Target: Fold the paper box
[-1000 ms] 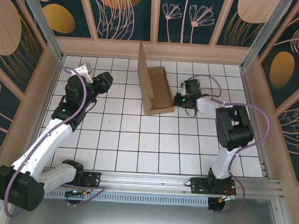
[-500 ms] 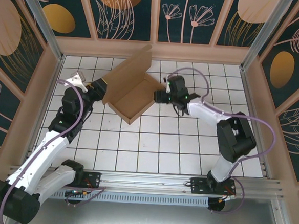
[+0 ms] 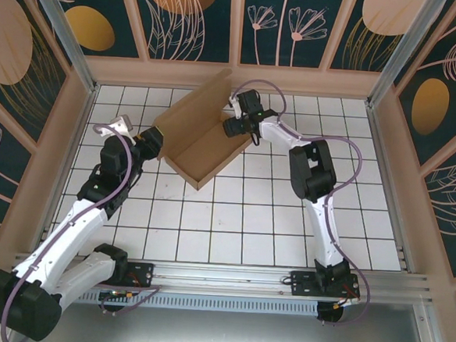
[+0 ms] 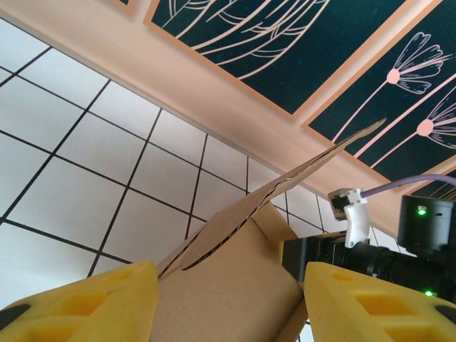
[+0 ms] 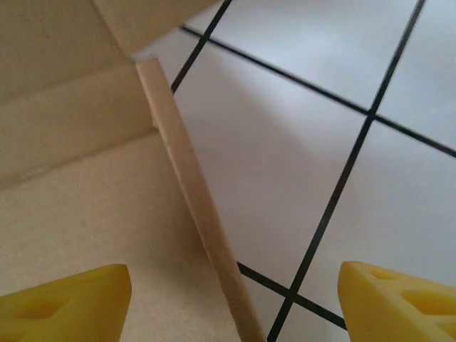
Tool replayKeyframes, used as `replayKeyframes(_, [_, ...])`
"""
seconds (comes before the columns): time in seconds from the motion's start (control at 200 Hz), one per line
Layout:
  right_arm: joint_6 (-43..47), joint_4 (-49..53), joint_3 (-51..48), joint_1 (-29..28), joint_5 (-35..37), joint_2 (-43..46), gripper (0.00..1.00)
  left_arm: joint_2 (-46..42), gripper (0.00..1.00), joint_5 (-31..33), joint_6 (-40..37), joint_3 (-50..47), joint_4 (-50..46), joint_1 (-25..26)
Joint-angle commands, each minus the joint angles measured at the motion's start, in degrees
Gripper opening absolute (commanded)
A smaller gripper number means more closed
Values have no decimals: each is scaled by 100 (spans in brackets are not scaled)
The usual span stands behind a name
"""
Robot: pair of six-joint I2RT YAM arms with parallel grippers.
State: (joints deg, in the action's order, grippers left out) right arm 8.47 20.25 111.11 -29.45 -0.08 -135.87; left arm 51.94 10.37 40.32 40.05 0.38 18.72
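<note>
The paper box (image 3: 202, 150) is brown cardboard, half formed into a shallow tray with one big flap (image 3: 193, 106) raised toward the back wall. My left gripper (image 3: 153, 141) is at the tray's left corner. In the left wrist view its yellow fingers (image 4: 78, 306) stand apart with the cardboard (image 4: 235, 263) between them, so the left gripper (image 4: 228, 313) is open. My right gripper (image 3: 235, 127) is at the tray's far right edge. It (image 5: 231, 299) is wide open, astride a thin upright wall (image 5: 192, 192) without touching it.
White tiled floor (image 3: 232, 218) with black grid lines, enclosed by wooden walls (image 3: 235, 76) with patterned panels. The box lies close to the back wall. The right arm's purple cable (image 3: 339, 147) loops over the tiles to the right.
The box is still lying as an open tray, left of the middle. My right gripper moved from its right side to its far edge and opened. My left gripper reached its left corner.
</note>
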Motion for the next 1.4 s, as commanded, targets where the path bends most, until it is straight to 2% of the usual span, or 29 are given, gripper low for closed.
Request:
replayKeyframes(0.0, [320,472,370,-8,-120,-94,68,4,56,41,-159,-16,-21,17])
replayKeyframes(0.115, [268,542,262,-8,-276,-117,58,85,56,-35,-191,7,45,12])
replayKeyframes(0.245, [226,507,46,-25,-211,-115,37,191,56,-122,-214,11,129,15])
replayKeyframes(0.44, [186,411,-400,-126,69,111,24,244,56,-235,-191,-5,172,11])
replayKeyframes(0.666, [-25,477,-1198,-157,1286,650,8,220,55,-246,-204,46,130,13])
replayKeyframes(0.791, [-267,488,-1971,-271,2083,1222,5,237,56,-236,-191,62,83,11])
replayKeyframes(0.931, [-511,541,-2875,-378,2398,1666,4,322,56,-330,-149,88,111,10])
replayKeyframes(1.031, [-693,345,-3509,-338,2081,1979,5,395,56,-391,-129,119,85,10])
replayKeyframes(1.086, [-799,199,-3750,-265,1719,2159,11,420,56,-413,-127,124,85,9])
replayKeyframes(1.191, [-974,-201,-4110,-140,1002,2574,35,462,59,-433,-111,159,96,13])
replayKeyframes(1.296, [-1148,-520,-4230,150,126,2912,42,568,60,-499,-94,220,98,12])
replayKeyframes(1.391, [-1248,-529,-4083,274,-451,2934,44,615,60,-558,-69,215,124,9])
